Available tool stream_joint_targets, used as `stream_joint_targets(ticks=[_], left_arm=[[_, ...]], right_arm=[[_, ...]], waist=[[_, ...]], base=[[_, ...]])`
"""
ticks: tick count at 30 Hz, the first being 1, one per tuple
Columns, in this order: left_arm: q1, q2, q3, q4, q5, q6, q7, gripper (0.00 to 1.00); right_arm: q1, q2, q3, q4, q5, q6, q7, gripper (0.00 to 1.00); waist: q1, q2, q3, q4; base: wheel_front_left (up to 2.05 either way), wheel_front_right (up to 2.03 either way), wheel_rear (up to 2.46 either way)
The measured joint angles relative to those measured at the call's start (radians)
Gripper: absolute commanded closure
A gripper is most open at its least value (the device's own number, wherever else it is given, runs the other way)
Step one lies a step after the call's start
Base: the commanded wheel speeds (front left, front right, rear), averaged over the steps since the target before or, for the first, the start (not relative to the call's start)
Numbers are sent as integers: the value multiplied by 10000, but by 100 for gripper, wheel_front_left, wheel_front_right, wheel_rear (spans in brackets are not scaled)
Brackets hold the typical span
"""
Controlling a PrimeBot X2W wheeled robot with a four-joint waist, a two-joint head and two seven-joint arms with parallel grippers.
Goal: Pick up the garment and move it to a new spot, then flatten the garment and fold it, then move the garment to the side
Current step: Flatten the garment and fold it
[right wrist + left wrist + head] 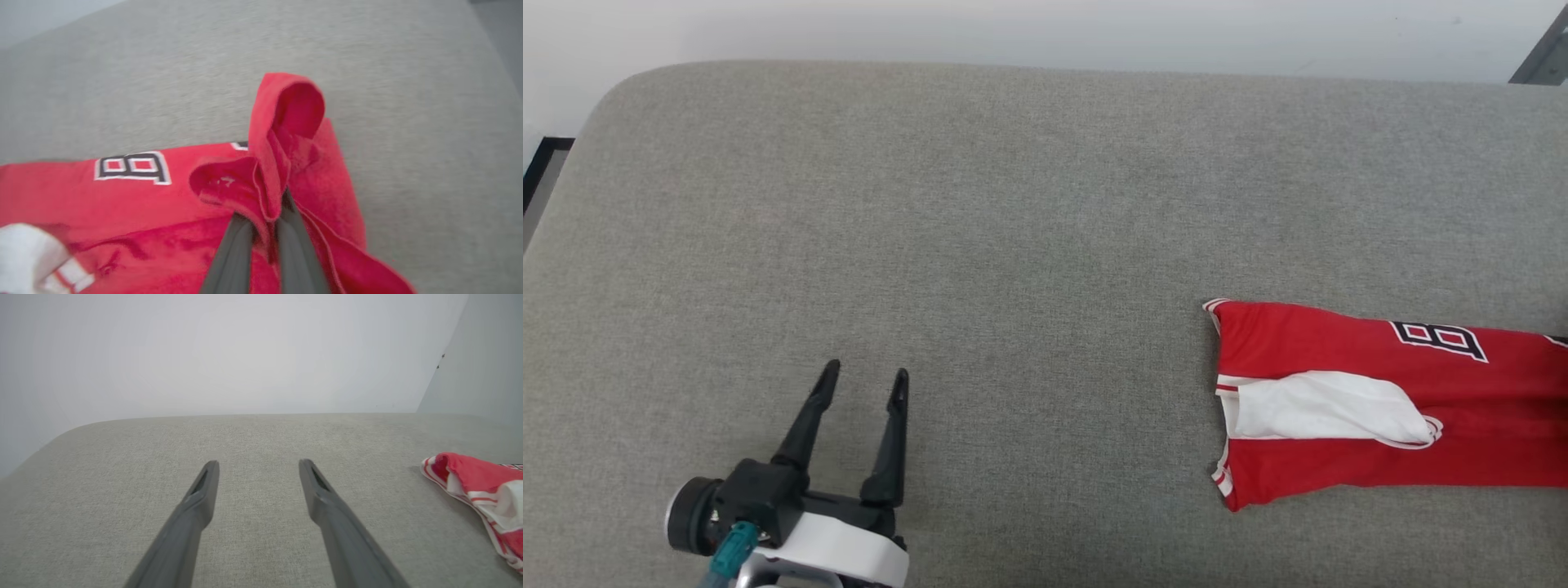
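The garment point(1339, 392) is a red jersey, folded lengthwise into a long strip at the right of the grey surface, a white sleeve on top and a black "B" showing. It runs off the head view's right edge. In the right wrist view my right gripper point(267, 208) is shut on a bunched fold of the garment's point(282, 163) red end, lifted above the rest. My left gripper point(862, 384) stands open at the lower left, well apart from the garment, nothing between its fingers. The left wrist view shows the garment's striped edge point(482, 486) far right of the left gripper point(259, 467).
A grey fabric surface point(980, 245) with a rounded far-left corner carries everything. A pale wall lies behind it. A dark strip point(539, 175) shows past the left edge.
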Motion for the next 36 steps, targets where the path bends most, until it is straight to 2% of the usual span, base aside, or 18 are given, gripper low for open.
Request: stream_joint_targets(ticks=[8, 14, 18, 22, 28, 32, 33, 34, 35, 36], left_arm=[[-6, 23, -293, 44, -288, 0, 0, 0], [-26, -12, -387, 52, -391, 0, -2, 0], [-31, -50, -537, 65, -481, 0, -2, 0], [-83, -104, -600, 69, -562, 0, 0, 0], [-207, -217, -660, 165, -627, -17, -2, 0], [-206, -245, -564, 165, -644, -17, -2, 0], [-202, -249, -508, 167, -694, -17, -2, 0], [-198, -249, -454, 180, -715, -17, -2, 0], [-197, -247, -424, 205, -717, -17, -2, 0], [-197, -247, -412, 219, -723, -17, -2, 0]], right_arm=[[482, 702, 1216, -3764, -420, 0, 1580, 100], [478, 1513, 2136, -5125, -968, 0, 2428, 100], [314, 2002, 2652, -5120, -1348, 0, 2612, 100], [104, 2456, 3018, -4567, -1421, 0, 2629, 100], [-125, 2614, 3292, -3254, -1745, 0, 2153, 100], [-367, 2727, 3471, -2729, -1751, 0, 1732, 100], [-424, 2765, 3482, -2652, -1760, 0, 1618, 63], [-480, 2790, 3480, -2608, -1758, 0, 1524, 19], [-537, 2786, 3505, -2612, -1760, 2, 1452, 0], [-607, 2771, 3494, -2640, -1760, 2, 1367, 0]], waist=[[0, 0, -105, 158], [0, 0, -157, 490], [0, 0, -164, 775], [0, 0, -115, 1056], [0, 0, -1, 1450], [0, 0, 33, 1466], [0, 0, 28, 1429], [0, 0, 20, 1380], [0, 0, 7, 1323], [0, 0, -10, 1258]], base=[[0, 0, 0], [0, 0, 0], [0, 0, 0], [0, 0, 0], [0, 0, 0], [0, 0, 0], [0, 0, 0], [0, 0, 0], [0, 0, 0], [0, 0, 0]])
